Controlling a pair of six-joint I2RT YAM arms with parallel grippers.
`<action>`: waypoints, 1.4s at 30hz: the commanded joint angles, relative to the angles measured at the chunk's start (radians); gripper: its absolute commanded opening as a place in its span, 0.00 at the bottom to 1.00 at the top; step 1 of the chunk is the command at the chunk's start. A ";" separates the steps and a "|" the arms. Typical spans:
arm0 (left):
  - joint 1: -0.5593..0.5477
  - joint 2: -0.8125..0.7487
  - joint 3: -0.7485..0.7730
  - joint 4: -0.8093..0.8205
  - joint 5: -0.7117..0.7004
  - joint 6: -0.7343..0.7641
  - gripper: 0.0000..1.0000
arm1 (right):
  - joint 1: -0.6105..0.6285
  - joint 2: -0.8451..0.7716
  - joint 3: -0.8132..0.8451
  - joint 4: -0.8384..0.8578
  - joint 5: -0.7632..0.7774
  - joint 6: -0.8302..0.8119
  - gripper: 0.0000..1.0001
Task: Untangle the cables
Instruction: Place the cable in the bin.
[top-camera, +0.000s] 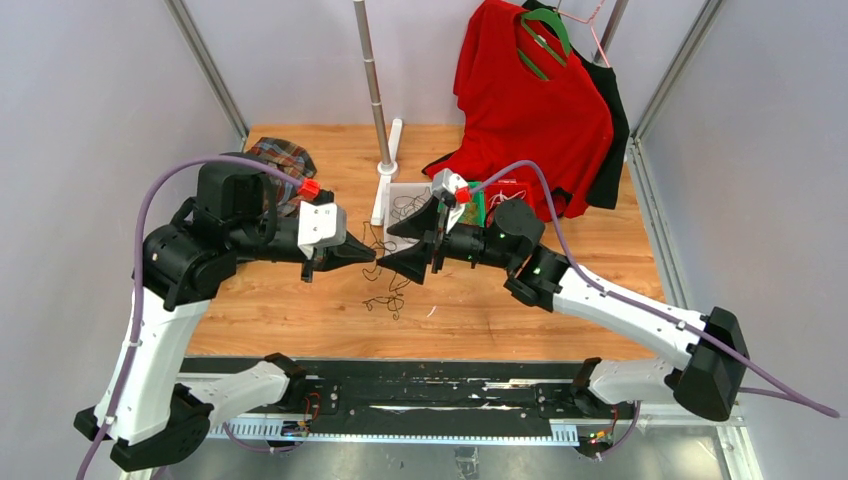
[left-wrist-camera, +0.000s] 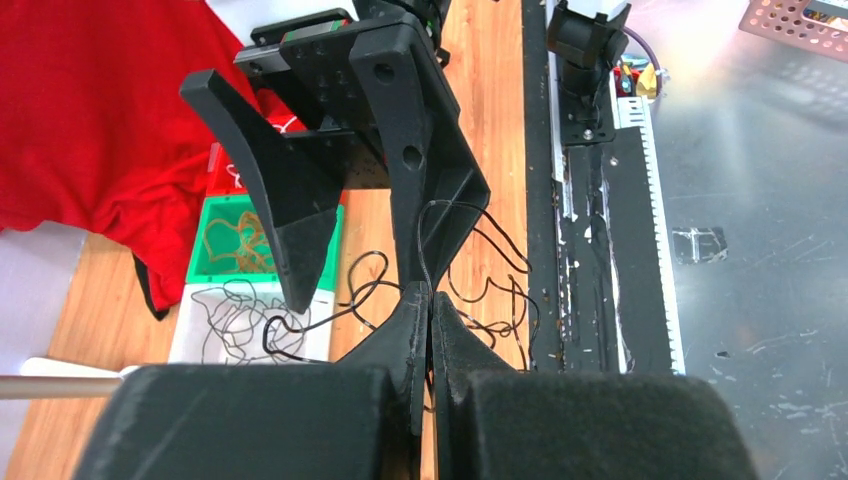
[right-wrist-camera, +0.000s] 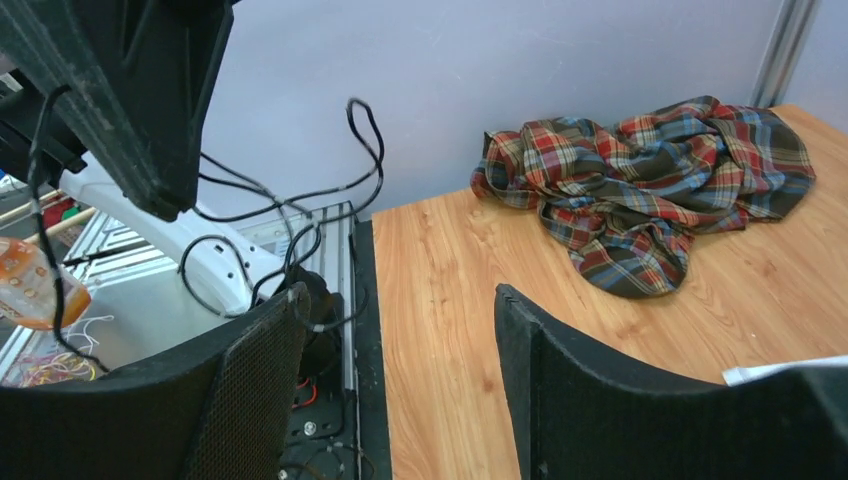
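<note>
The black cable (top-camera: 388, 290) is held pinched in the closed left gripper (left-wrist-camera: 428, 297) above the middle of the counter (top-camera: 300, 320), its loops trailing downward, while the right gripper (top-camera: 392, 245), spread wide, is pointed at it from just beside.

Thin black cable (left-wrist-camera: 310, 322), red shirt (top-camera: 530, 110), red-and-green plaid cloth (right-wrist-camera: 650, 190), green bin (left-wrist-camera: 262, 279) holding perhaps orange-brown wire (left-wrist-camera: 240, 235), light wooden table (top-camera: 280, 312)

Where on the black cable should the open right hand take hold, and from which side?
Probably the strand of the black cable hanging under the left hand, which pinches it. That stretch is lifted off the table, so the right hand could come level from its own side, straddling one strand instead of the tangled loops below.
</note>
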 joint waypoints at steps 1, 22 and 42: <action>-0.006 -0.006 -0.007 0.004 0.027 0.009 0.00 | 0.021 0.038 0.026 0.154 -0.014 0.070 0.68; -0.004 0.120 -0.008 0.073 -0.186 0.028 0.01 | -0.050 -0.054 -0.268 0.005 0.736 -0.020 0.59; 0.037 0.527 -0.160 0.767 -0.700 0.148 0.00 | -0.086 -0.385 -0.421 -0.263 1.097 -0.061 0.60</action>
